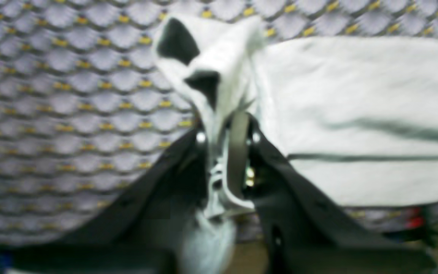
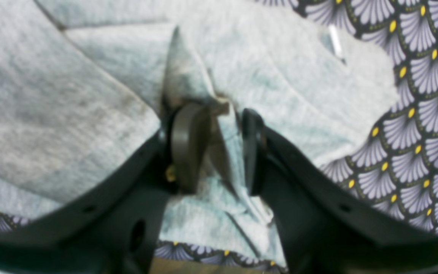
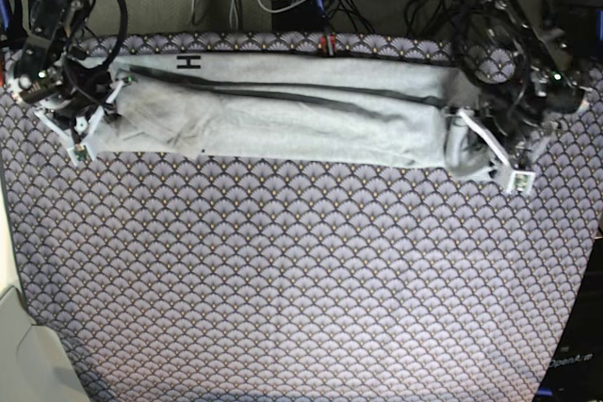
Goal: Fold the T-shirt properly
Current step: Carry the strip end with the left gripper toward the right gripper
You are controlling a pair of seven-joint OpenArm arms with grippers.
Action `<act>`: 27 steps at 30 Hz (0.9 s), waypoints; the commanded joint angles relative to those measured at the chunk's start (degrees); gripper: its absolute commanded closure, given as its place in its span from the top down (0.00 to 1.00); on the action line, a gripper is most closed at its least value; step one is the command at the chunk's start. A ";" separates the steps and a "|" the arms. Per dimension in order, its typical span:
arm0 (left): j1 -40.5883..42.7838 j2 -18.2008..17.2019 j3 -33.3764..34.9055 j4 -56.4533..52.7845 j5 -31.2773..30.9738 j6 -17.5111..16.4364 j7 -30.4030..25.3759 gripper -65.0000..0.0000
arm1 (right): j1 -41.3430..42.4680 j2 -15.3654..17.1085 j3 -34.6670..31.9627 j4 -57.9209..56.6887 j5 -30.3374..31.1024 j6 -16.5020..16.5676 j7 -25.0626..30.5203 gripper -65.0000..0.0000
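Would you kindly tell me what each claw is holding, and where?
Only the left claw holds the T-shirt, by a bunched fold at one end; the right claw is part open over the other end and holds nothing.

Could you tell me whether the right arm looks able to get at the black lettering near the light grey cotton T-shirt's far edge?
Probably yes: the right gripper has its jaws part open over the light grey cotton T-shirt, so it is free, and the black lettering lies uncovered close by.

T-shirt (image 3: 283, 110) across far cloth (image 3: 301, 280), grippers at ends
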 commanded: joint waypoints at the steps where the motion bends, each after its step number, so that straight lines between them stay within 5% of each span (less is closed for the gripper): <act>1: -0.74 0.46 0.96 1.00 -0.70 1.34 -0.81 0.00 | 0.54 0.70 0.26 0.82 0.44 -0.03 0.48 0.31; 16: 0.05 6.96 21.89 2.05 -0.70 10.92 -1.17 0.00 | 0.45 0.79 0.17 0.82 0.18 -0.03 0.48 0.31; 27: -0.65 6.96 31.03 -1.47 -0.70 11.27 -1.43 0.00 | 0.37 0.96 0.17 0.82 0.18 -0.03 0.48 0.31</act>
